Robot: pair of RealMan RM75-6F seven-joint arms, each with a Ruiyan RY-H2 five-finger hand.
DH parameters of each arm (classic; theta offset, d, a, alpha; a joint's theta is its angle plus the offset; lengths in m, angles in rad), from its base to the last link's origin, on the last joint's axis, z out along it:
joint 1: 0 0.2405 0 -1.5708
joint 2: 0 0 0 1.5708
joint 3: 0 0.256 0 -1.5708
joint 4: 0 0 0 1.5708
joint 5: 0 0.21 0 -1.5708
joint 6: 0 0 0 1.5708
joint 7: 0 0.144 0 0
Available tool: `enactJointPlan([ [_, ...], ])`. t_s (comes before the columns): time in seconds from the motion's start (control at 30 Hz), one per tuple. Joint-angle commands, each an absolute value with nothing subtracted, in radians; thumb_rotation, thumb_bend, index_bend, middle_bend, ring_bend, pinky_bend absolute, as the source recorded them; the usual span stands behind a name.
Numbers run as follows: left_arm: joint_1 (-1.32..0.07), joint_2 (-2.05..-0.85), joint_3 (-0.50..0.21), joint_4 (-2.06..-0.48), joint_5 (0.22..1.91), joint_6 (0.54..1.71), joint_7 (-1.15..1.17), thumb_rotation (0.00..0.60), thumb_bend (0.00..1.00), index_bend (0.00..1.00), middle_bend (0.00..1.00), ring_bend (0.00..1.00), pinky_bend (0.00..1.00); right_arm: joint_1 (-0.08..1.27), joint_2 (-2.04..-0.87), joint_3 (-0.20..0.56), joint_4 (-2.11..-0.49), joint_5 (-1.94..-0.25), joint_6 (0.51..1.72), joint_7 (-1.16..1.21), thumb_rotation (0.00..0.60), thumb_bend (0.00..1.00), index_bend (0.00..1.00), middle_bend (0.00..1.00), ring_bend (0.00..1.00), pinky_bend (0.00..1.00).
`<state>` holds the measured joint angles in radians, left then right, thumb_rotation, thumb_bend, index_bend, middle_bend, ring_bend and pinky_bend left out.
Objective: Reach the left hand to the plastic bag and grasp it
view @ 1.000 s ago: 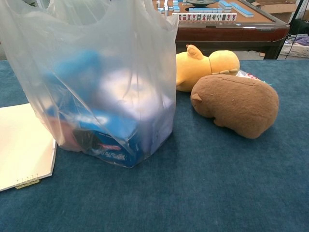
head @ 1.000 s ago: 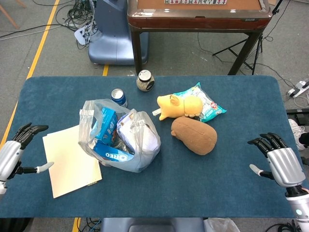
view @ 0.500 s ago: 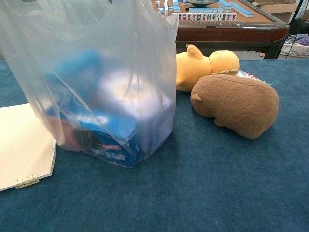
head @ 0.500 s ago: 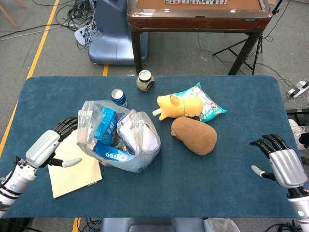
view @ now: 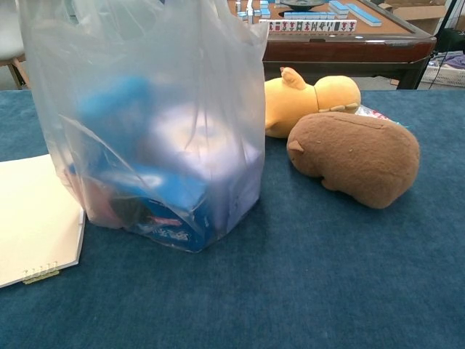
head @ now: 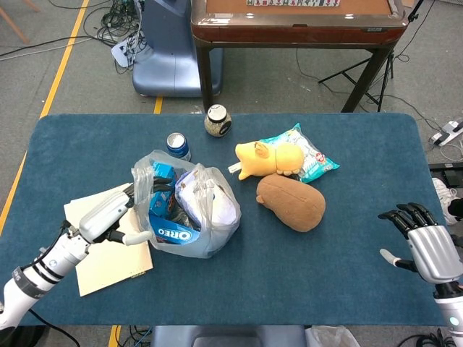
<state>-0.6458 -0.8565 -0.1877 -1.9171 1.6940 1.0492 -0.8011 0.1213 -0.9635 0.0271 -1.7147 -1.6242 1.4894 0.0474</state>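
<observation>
Two hands in head view: your left hand (head: 108,212) presses against the left side of the plastic bag (head: 189,213), fingers at its rim, grip unconfirmed. Bag stands left of centre on the tabletop (head: 347,275). Your right hand (head: 427,246) hovers spread, holding nothing.
</observation>
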Motion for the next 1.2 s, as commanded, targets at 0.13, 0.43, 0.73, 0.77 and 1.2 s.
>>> enactJointPlan([
  [0.13,-0.715,-0.902,-0.183,-1.890,1.723,1.017,-0.852,0.152,0.11,0.15,0.06,0.01,0.00,0.115,-0.963,0.025,-1.707,-1.623,1.496,0.056,0.600,0.11,0.30,0.32,0.18,0.18],
  [0.43,-0.801,-0.964,-0.171,-1.866,1.710,0.943,-0.837,0.151,0.11,0.17,0.06,0.01,0.00,0.108,-0.961,0.024,-1.700,-1.622,1.500,0.065,0.600,0.11,0.30,0.32,0.18,0.18],
  [0.73,-0.873,-0.956,-0.170,-1.903,1.692,0.899,-0.995,0.152,0.11,0.17,0.06,0.01,0.00,0.100,-0.964,0.023,-1.690,-1.618,1.507,0.074,0.600,0.11,0.30,0.32,0.18,0.18],
  [0.77,-0.885,-0.949,-0.170,-1.910,1.696,0.895,-1.037,0.151,0.11,0.17,0.06,0.01,0.00,0.099,-0.964,0.023,-1.689,-1.618,1.507,0.075,0.600,0.11,0.30,0.32,0.18,0.18],
  [1.2,-1.031,-0.948,-0.143,-1.889,1.766,0.856,-1.495,0.151,0.11,0.17,0.06,0.01,0.00,0.093,-0.970,0.025,-1.675,-1.620,1.517,0.089,0.600,0.11,0.30,0.32,0.18,0.18],
])
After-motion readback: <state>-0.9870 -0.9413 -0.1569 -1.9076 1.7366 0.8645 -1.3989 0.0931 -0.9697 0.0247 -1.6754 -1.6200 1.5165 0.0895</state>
